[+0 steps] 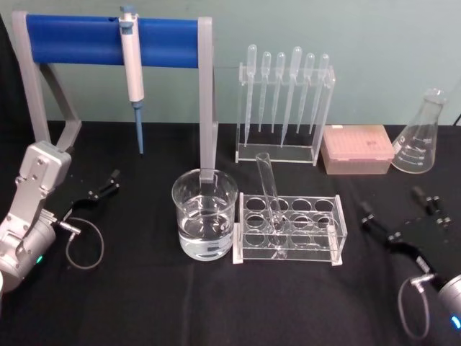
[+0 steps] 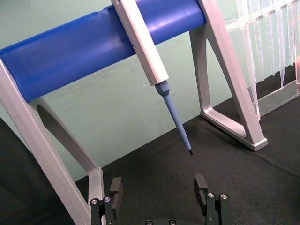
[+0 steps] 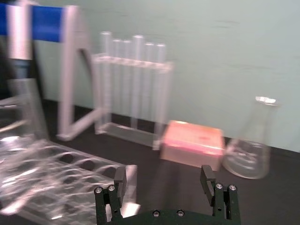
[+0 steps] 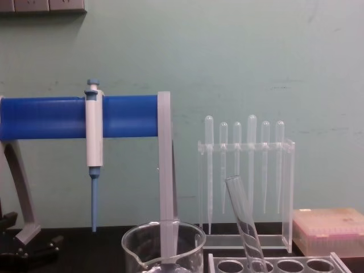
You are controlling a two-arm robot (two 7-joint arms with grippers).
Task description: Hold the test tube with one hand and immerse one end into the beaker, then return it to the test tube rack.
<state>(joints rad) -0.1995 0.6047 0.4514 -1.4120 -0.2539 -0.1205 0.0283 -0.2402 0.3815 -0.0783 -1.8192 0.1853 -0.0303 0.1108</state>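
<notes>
The test tube (image 1: 268, 189) leans in a clear rack (image 1: 336, 238) at the table's middle, open rim up and tilted to the left; the chest view shows the test tube (image 4: 243, 220) the same way. Just left of the rack stands the beaker (image 1: 205, 213), partly filled with clear liquid, and the beaker (image 4: 162, 247) shows low in the chest view. My left gripper (image 1: 103, 186) rests open at the left, well apart from the beaker. My right gripper (image 1: 396, 209) sits open at the right, beyond the rack's end. Both wrist views show empty grippers, left (image 2: 158, 188) and right (image 3: 163, 180).
A blue-barred stand (image 1: 108, 40) holds a white-and-blue pipettor (image 1: 132, 72) at the back left. Behind the rack is a clear holder with several plastic pipettes (image 1: 286, 101). A pink tip box (image 1: 356, 148) and a conical flask (image 1: 421, 137) stand at the back right.
</notes>
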